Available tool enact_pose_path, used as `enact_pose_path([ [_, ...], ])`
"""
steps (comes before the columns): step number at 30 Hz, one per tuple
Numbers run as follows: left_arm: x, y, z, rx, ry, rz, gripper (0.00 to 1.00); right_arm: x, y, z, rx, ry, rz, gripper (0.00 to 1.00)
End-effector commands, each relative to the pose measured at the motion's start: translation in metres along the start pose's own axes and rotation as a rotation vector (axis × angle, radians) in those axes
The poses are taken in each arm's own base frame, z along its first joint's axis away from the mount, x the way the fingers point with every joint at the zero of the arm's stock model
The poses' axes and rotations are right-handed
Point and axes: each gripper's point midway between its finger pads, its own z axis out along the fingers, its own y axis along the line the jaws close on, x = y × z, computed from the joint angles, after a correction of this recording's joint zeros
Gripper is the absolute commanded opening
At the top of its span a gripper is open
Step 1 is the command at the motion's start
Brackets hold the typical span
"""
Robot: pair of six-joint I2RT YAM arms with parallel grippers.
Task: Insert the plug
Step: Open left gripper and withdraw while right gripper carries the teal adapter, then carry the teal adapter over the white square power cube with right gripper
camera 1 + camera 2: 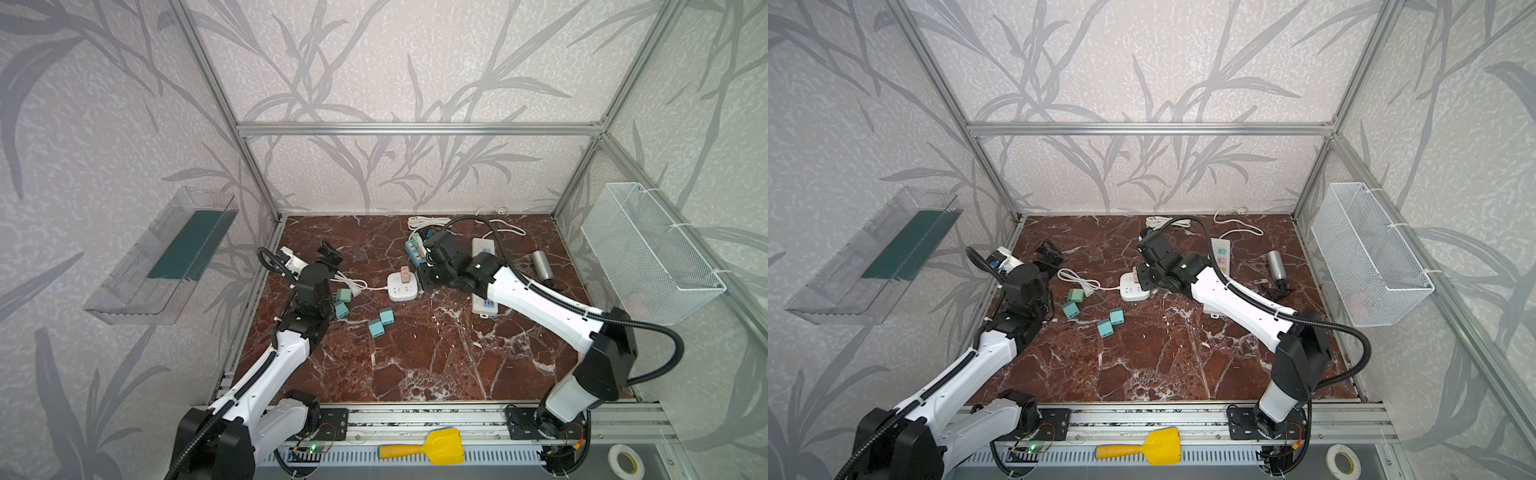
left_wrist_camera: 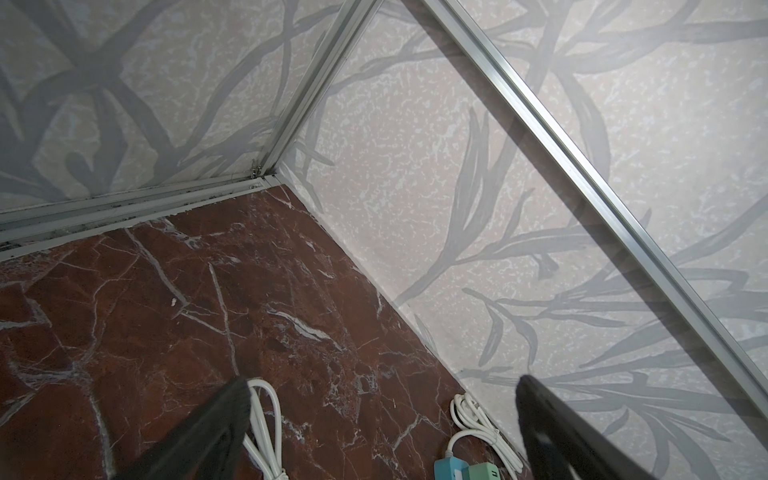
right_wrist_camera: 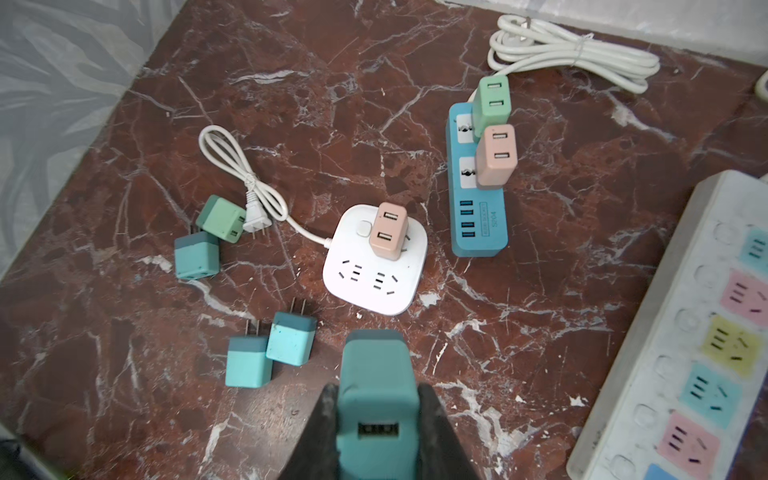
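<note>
The teal plug (image 3: 376, 361) sits clamped between the two black fingers of the right gripper (image 3: 377, 392), its USB port facing the wrist camera and its prongs out of sight. It hangs over the red marble tabletop (image 3: 540, 291), just short of the white square socket block (image 3: 374, 286) and not touching it. A pink charger (image 3: 388, 230) already stands in the block's far corner, while two sockets on the side nearer the plug are free. Beyond the block lies a blue power strip (image 3: 478, 216) carrying a green charger (image 3: 492, 102) and a second pink charger (image 3: 496, 156). Two loose teal chargers (image 3: 286, 345) lie side by side near the gripper, and a third teal charger (image 3: 195, 253) and a green one (image 3: 220, 218) lie by the block's cord plug. A long white power strip (image 3: 665, 353) with coloured sockets runs along the other side. The left gripper (image 2: 383, 382) is spread wide and empty, raised near the far left corner, well apart from the block.
</note>
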Motion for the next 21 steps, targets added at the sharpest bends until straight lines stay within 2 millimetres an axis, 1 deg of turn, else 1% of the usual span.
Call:
enact_pose_path([
  [1,-0.006,-0.004,0.000,0.008,-0.005,-0.038,0.99,-0.003,0.000,0.013,0.082,0.041,-0.025,0.00],
  [4,-0.005,-0.004,0.001,0.015,0.001,-0.040,0.99,0.000,0.003,0.033,0.105,0.069,-0.016,0.00],
  [10,-0.003,-0.005,0.004,0.022,0.016,-0.040,0.99,0.004,0.011,0.064,0.125,0.129,-0.010,0.00],
  [15,-0.003,-0.004,0.006,0.024,0.023,-0.046,0.98,0.013,0.019,0.083,0.136,0.180,-0.029,0.00],
  [21,-0.001,-0.003,0.009,0.029,0.038,-0.063,0.96,0.021,0.025,0.102,0.127,0.211,-0.005,0.00],
])
